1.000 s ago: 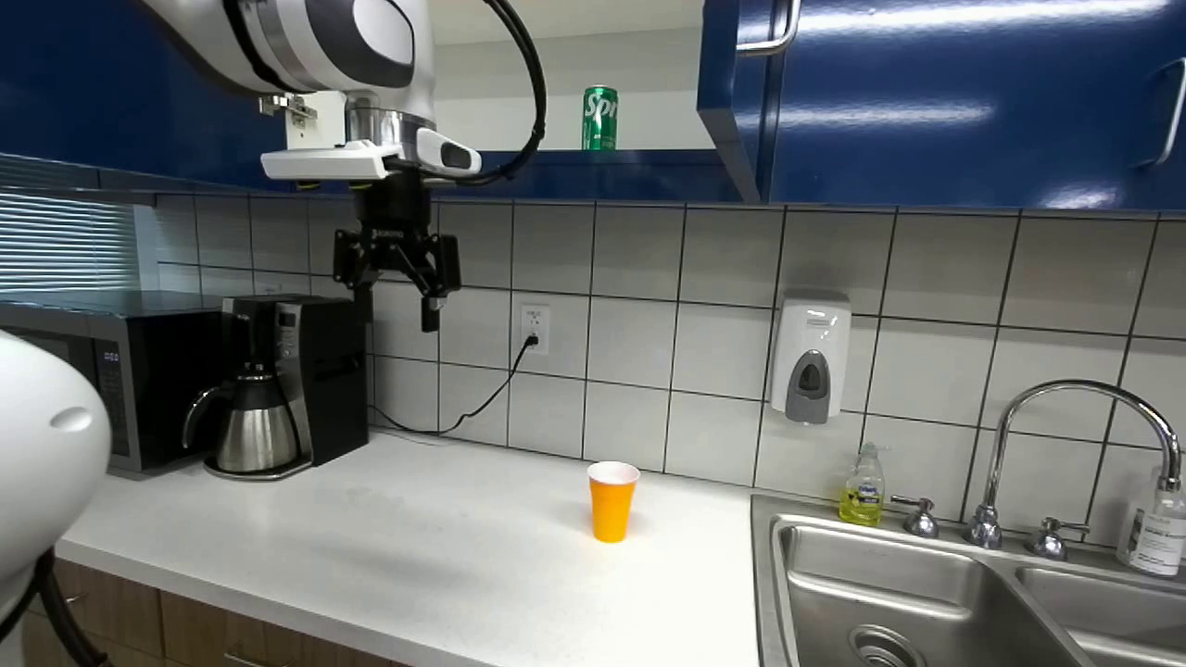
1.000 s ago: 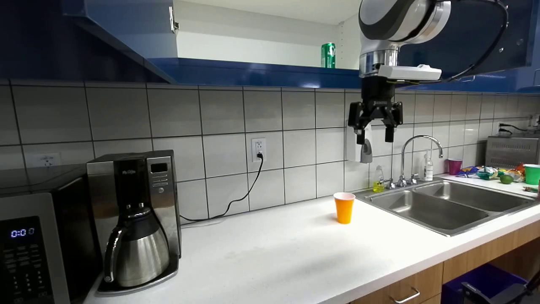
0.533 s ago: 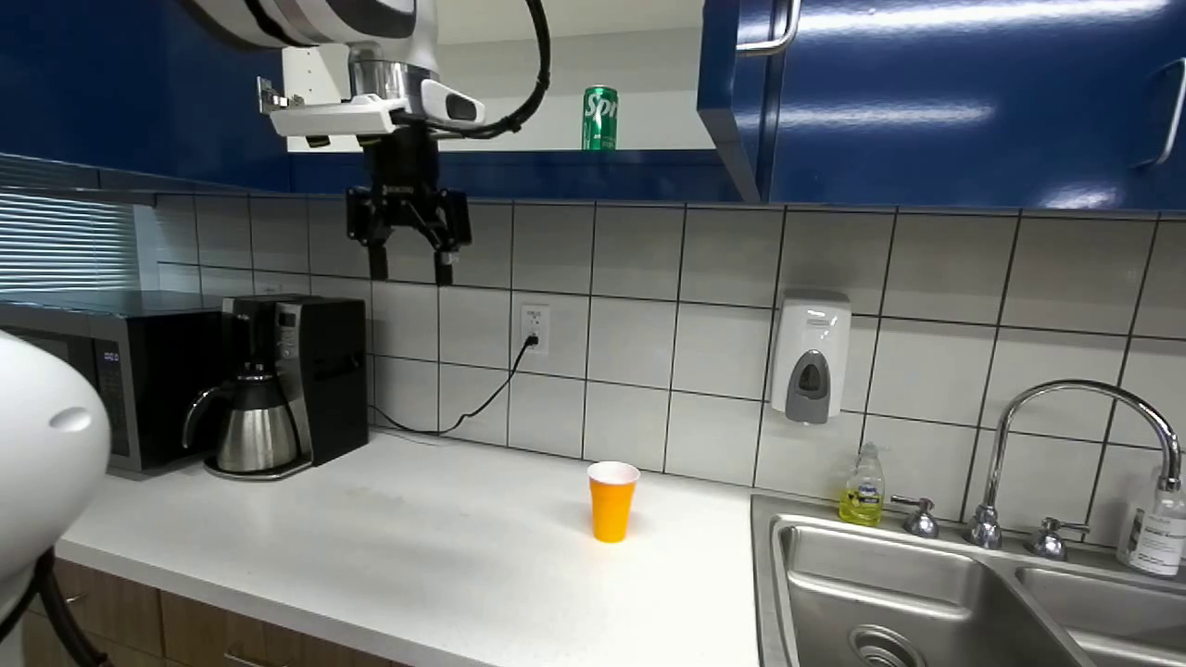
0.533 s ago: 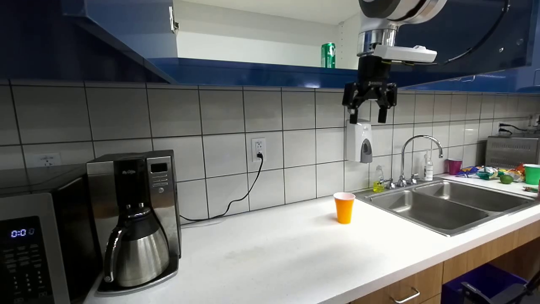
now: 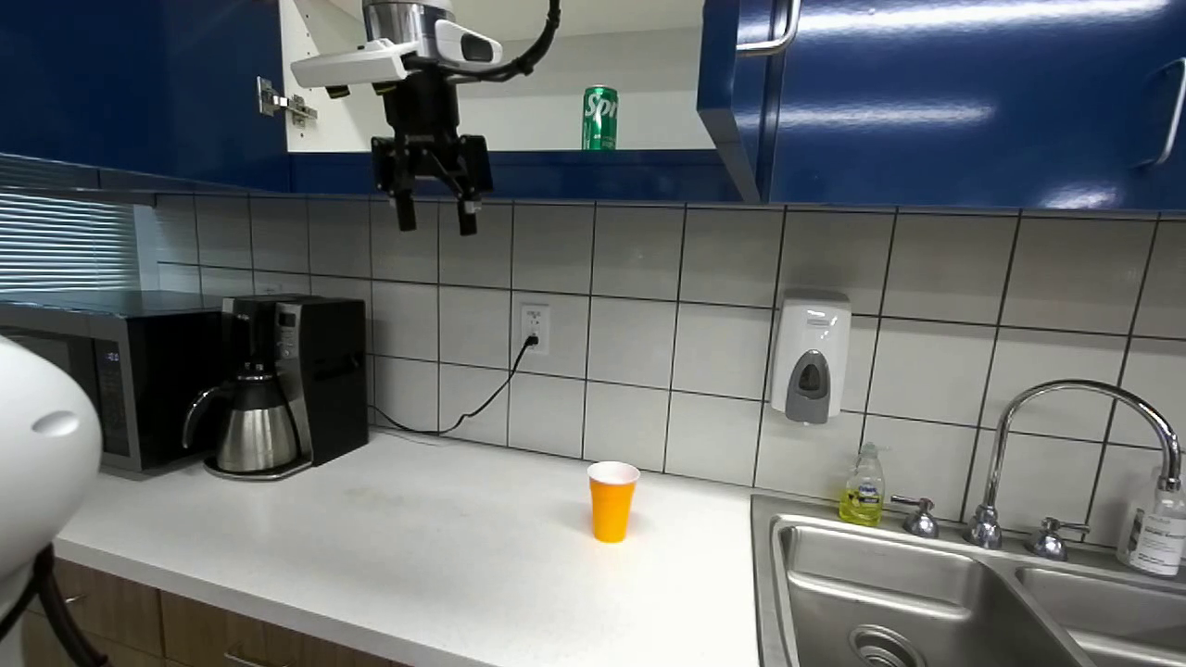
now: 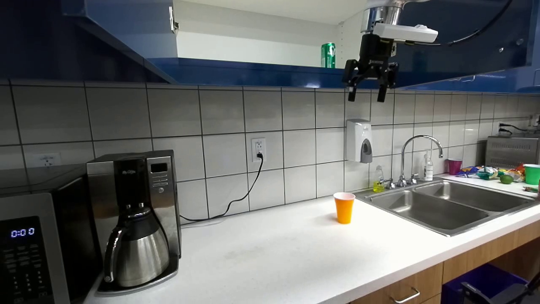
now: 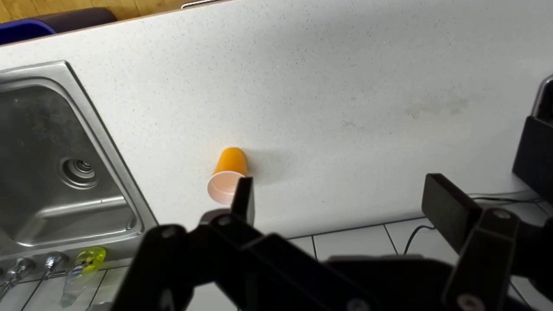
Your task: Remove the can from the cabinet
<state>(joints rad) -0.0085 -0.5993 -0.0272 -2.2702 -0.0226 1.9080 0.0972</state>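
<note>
One grn can (image 5: 599, 119) upright in open cab (image 5: 547, 176); end effector (image 5: 436, 220) outside w/ jaws apart.

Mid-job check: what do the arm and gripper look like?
The arm is white and rounded, with a silver collar above a flat white housing and a black cable. The gripper is black, with small pale lettering too blurred to read and two blocky, flat-faced fingers.
</note>
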